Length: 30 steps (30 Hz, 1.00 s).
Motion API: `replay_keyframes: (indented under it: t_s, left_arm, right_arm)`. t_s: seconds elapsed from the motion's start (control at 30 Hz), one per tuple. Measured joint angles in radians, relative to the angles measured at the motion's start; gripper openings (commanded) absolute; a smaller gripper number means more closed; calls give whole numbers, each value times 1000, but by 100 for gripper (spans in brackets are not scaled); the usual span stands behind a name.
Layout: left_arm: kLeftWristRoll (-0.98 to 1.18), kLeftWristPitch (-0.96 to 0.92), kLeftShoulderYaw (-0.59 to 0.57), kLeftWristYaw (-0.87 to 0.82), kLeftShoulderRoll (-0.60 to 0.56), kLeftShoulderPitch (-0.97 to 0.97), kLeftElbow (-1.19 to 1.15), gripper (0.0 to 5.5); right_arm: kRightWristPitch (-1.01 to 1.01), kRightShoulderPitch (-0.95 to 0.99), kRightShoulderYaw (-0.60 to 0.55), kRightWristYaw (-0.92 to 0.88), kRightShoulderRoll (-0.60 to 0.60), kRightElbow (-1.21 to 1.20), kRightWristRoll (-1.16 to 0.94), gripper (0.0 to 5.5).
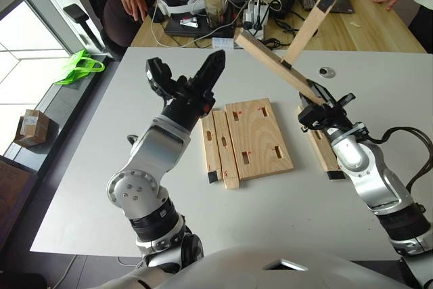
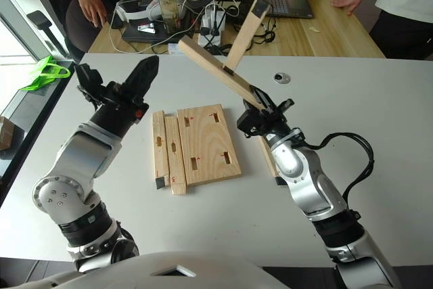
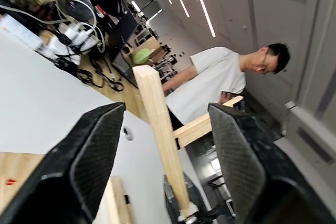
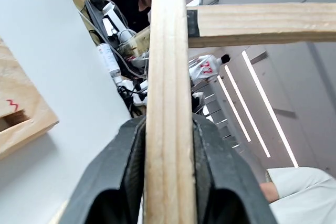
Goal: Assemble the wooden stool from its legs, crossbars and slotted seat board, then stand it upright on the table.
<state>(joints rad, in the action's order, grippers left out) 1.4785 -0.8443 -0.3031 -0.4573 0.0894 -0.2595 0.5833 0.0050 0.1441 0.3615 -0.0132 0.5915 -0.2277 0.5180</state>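
Left tool [image 1: 185,65], fingers apart, raised over the desk [image 1: 81,167]. Slotted seat board [image 1: 258,139] flat at centre, two slats [image 1: 220,148] just beside its left edge. Right tool [image 1: 315,98] clamped on a raised leg-and-crossbar piece [image 1: 274,59].

light: bright, even | sources: window [image 1: 20,38] at left, ceiling strips [image 3: 202,6] | glare: window blown out | shadows: soft

Right of the slotted seat board [image 1: 260,139], a stool leg [image 1: 323,152] is partly covered by the right gripper [image 1: 312,96] and its forearm. The board's red marks are too small to read in the head views. In the right wrist view the held leg [image 4: 168,103] is cut off at both ends.
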Motion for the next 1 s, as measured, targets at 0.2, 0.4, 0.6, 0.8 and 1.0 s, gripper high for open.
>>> replay_keyframes:
  t_s: [0.2,0.4,0.6,0.8,1.0]
  left_arm:
    - [238,162,112,-179,-5,-21,-52,290]
    - [216,209,176,-202,-60,10,-71,290]
    - [80,243,197,-154,-120,19,-73,220]
    - [47,249,227,-125,-131,43,-67,140]
    - [105,275,224,-150,-127,49,-69,100]
  right_arm:
    - [-157,4,14,-105,-74,19,138,101]
    - [-237,-20,12,-108,-96,19,181,101]
    - [-258,-30,7,-107,-104,32,228,101]
    - [-268,-36,2,-109,-106,43,279,101]
    - [-271,-36,-32,-119,-106,59,313,213]
